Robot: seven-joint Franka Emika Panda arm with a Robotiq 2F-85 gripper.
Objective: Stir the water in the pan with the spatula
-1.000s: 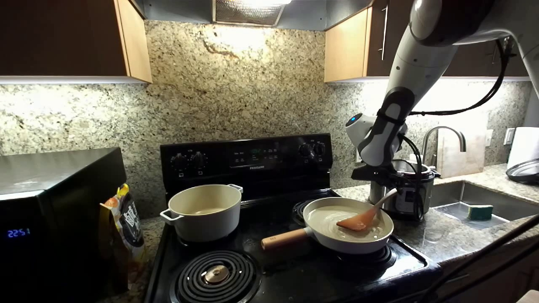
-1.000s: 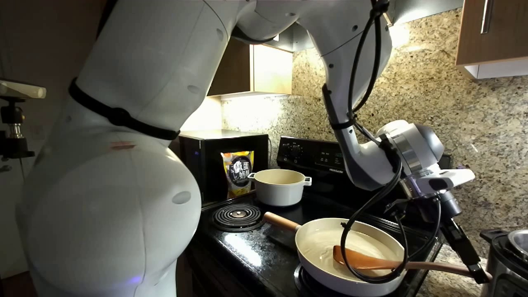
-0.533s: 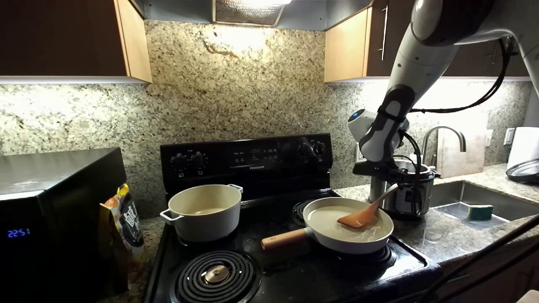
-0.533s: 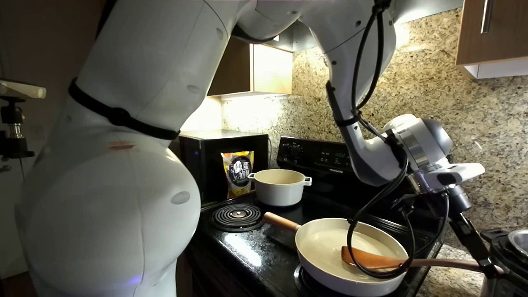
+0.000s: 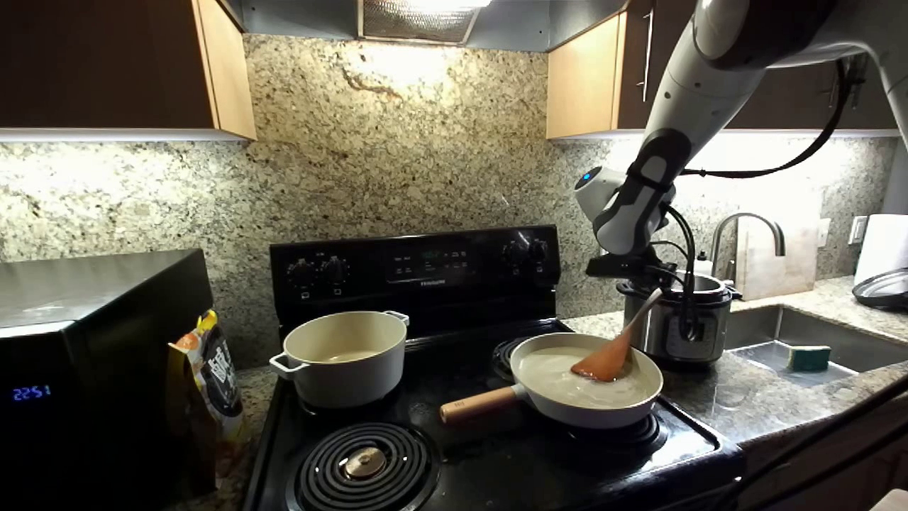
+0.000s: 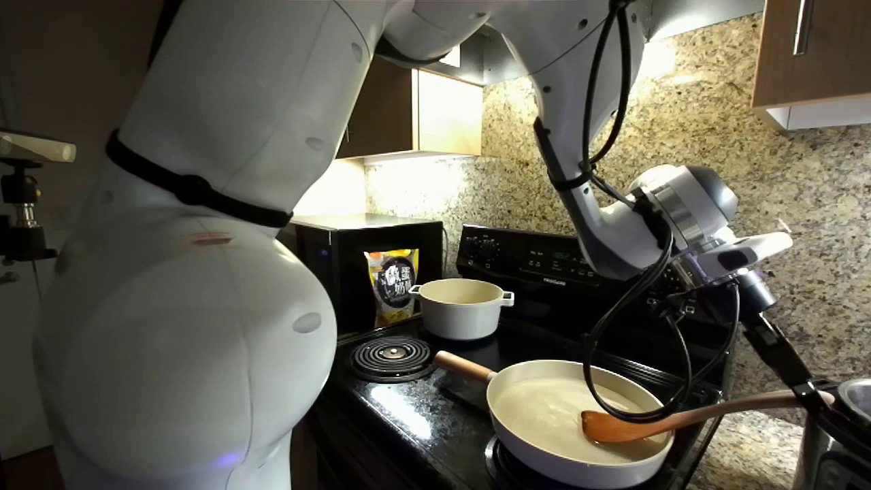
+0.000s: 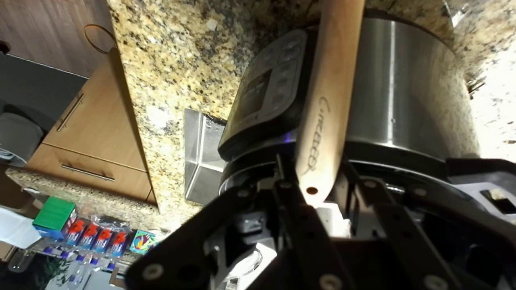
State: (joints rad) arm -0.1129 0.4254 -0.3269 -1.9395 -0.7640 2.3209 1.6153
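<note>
Cream-white, the pan [image 5: 596,419] holds pale water [image 6: 544,410] (the spatula [image 6: 711,410] dips in); the pincer [image 7: 315,168] grips the spatula's handle.

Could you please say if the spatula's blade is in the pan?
In: both exterior views show the spatula's blade inside the pan's walls.

In both exterior views I have a deep cream-white pot [image 5: 347,376] with two short side handles at the back of the black coil-burner stove [image 5: 496,472]. Between the stove and the boxy black microwave [image 5: 142,369] stands a yellow-and-black printed bag [image 5: 218,376]. On the speckled granite counter [image 7: 169,60] I see a round steel-and-black electric cooker [image 7: 411,88]; near it, a stainless-steel sink [image 5: 862,344] with a green-and-yellow sponge [image 5: 809,359]. My wrist view catches a green box [image 7: 56,211] beside what look like small red-and-blue packs [image 7: 88,237], too small to be sure.
</note>
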